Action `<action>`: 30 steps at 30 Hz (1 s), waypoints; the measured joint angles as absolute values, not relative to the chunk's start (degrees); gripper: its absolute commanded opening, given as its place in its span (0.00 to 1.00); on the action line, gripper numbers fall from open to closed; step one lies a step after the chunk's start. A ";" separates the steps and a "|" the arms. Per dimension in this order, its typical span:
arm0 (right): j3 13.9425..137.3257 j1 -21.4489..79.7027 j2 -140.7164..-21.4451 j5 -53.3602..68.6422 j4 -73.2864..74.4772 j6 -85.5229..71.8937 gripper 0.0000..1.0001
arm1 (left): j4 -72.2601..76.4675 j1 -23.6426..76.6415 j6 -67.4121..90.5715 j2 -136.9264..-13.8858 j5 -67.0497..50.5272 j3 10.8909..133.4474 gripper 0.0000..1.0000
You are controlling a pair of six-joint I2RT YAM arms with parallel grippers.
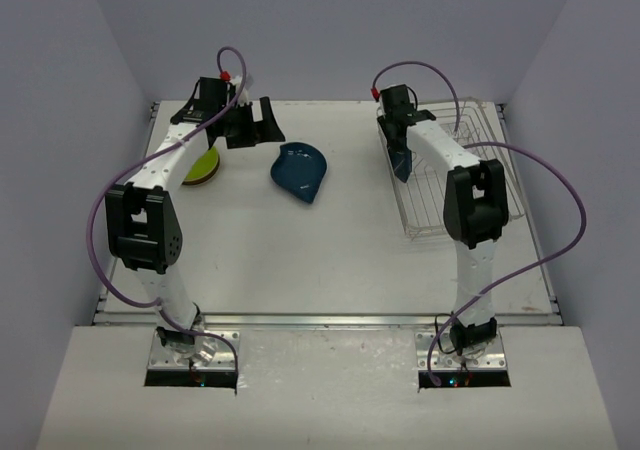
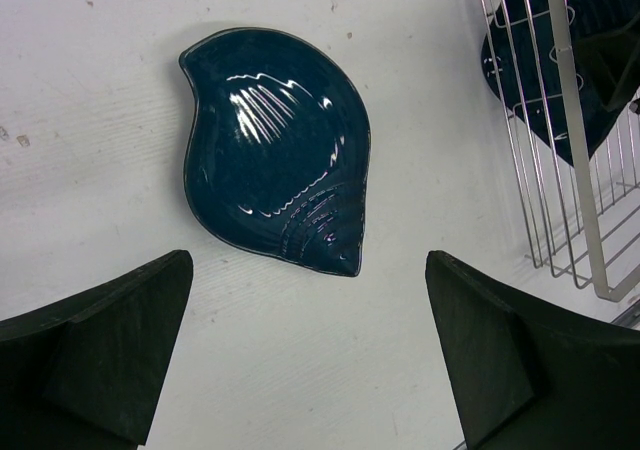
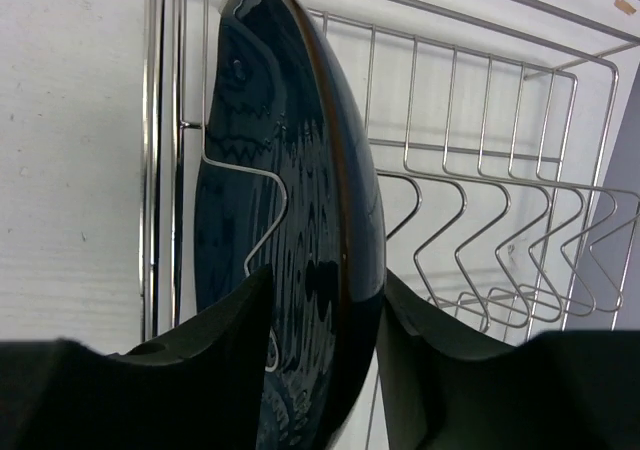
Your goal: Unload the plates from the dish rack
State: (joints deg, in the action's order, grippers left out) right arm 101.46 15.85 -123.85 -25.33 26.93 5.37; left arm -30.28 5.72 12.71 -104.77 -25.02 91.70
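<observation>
The silver wire dish rack point(image 1: 470, 185) stands at the right of the table. One dark blue plate point(image 3: 290, 200) stands upright in its left end, between the prongs. My right gripper point(image 1: 400, 142) reaches down onto it, with a finger on each face, so the right gripper point(image 3: 325, 355) is closing on that plate. A second dark blue pointed plate point(image 1: 300, 170) lies flat in the middle of the table and shows in the left wrist view point(image 2: 275, 165). A lime green plate point(image 1: 203, 166) lies at the left, partly under my left arm. My left gripper point(image 1: 252, 125) is open and empty, and the left gripper point(image 2: 310, 355) hovers above the table near the flat blue plate. No black or orange-red plate is in view.
The rest of the rack's slots point(image 3: 500, 230) hold nothing. The rack's left side point(image 2: 570, 180) is just right of the flat blue plate. Grey walls close in the table on three sides.
</observation>
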 measured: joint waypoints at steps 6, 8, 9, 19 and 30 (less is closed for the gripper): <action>101.73 15.23 -123.78 -25.08 25.56 3.62 0.12 | -30.22 5.72 12.71 -104.77 -24.99 91.05 1.00; 101.73 15.23 -123.72 -25.12 25.63 4.32 0.03 | -30.24 5.72 12.71 -104.77 -24.99 90.70 1.00; 101.73 15.22 -123.72 -25.07 25.61 4.52 0.01 | -30.24 5.72 12.71 -104.77 -24.99 90.63 1.00; 101.82 15.55 -123.72 -25.72 25.47 5.09 0.00 | -30.22 5.72 12.73 -104.77 -24.68 90.59 1.00; 101.82 18.79 -121.27 -35.44 24.52 6.80 0.00 | -30.24 5.72 12.72 -104.77 -23.33 90.59 1.00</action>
